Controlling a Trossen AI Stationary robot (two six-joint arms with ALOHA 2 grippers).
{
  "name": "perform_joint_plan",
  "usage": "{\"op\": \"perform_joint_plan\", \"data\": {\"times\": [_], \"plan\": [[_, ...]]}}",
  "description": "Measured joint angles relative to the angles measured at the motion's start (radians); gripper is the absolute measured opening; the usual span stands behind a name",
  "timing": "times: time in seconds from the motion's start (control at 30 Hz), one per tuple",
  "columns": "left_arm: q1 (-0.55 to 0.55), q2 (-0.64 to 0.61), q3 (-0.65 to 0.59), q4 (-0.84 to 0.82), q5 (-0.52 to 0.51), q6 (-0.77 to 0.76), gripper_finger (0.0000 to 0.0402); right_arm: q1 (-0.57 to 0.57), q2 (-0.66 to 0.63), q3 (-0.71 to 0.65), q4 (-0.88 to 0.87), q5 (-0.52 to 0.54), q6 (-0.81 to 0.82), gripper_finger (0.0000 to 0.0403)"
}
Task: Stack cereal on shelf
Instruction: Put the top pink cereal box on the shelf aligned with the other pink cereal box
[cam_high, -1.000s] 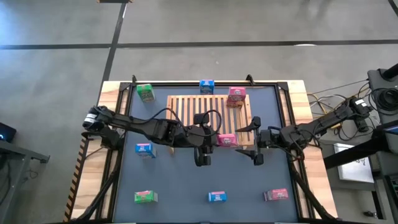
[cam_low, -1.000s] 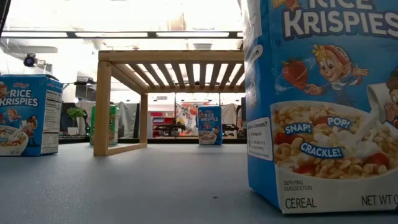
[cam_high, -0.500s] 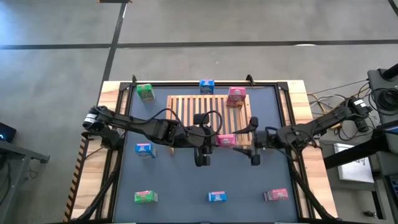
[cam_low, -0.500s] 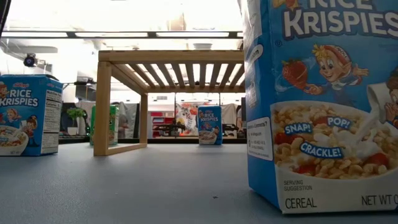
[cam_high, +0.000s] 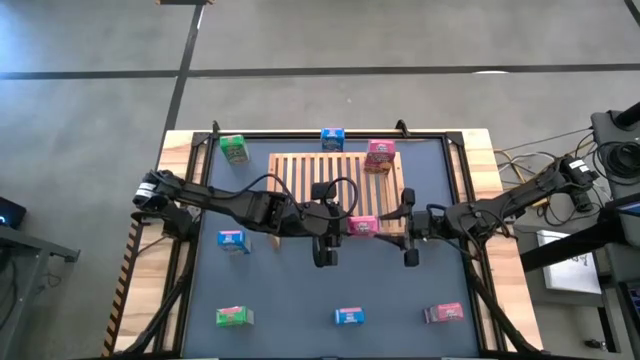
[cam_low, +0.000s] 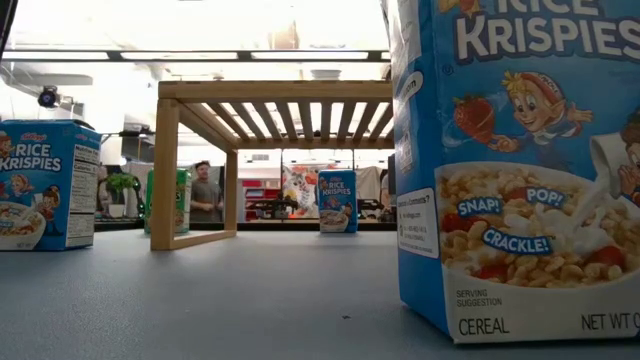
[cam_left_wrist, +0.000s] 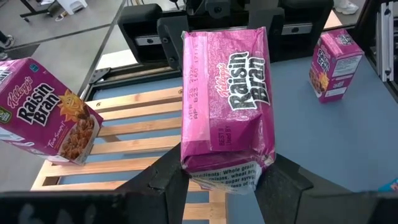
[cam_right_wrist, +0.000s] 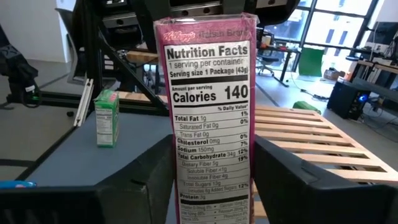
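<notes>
A pink cereal box (cam_high: 362, 226) hangs between my two grippers over the near edge of the wooden slatted shelf (cam_high: 310, 180). My left gripper (cam_left_wrist: 227, 180) is shut on the box's left end. My right gripper (cam_right_wrist: 214, 186) comes from the right, its fingers closed in on either side of the box's other end. The box's nutrition panel (cam_right_wrist: 208, 112) faces the right wrist camera. A second pink box (cam_high: 380, 157) stands on the shelf's far right corner. My left gripper pinches the box's near end (cam_left_wrist: 217, 171) between its two fingers (cam_left_wrist: 165, 180), one on each of two opposite faces. The fingers come slanting down from the table's left. The box is clear of the shelf. My right gripper's fingers (cam_right_wrist: 280, 174) lie against two opposite faces of the box's right end (cam_right_wrist: 214, 180), coming level from the table's right. The panel with the nutrition table lies between them.
Loose boxes stand on the dark mat: green (cam_high: 234, 149) and blue (cam_high: 333, 137) at the back, blue (cam_high: 231, 240) at the left, and green (cam_high: 233, 317), blue (cam_high: 349, 317) and pink (cam_high: 444, 314) along the front. A person (cam_low: 205, 192) shows in the room behind.
My right gripper has edged toward the table's left, closer onto the pink box's end. The box and my left gripper have stayed where they were. A person has come into the low view behind the shelf.
</notes>
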Motion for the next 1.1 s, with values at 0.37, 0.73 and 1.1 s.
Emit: {"op": "perform_joint_plan", "data": {"times": [0.37, 0.73, 1.1], "plan": [[0.0, -0.003, 0.0, 0.001, 0.0, -0.011, 0.0201, -0.003, -0.014, -0.001, -0.004, 0.006, -0.025, 0.0153], [-0.021, -0.052, -0.003, -0.093, -0.032, -0.018, 0.0269, -0.052, -0.168, -0.07, 0.003, 0.004, -0.052, 0.0151], [-0.029, -0.128, -0.11, -0.012, -0.043, -0.033, 0.027, -0.1, -0.462, -0.216, 0.007, -0.003, -0.09, 0.015]]}}
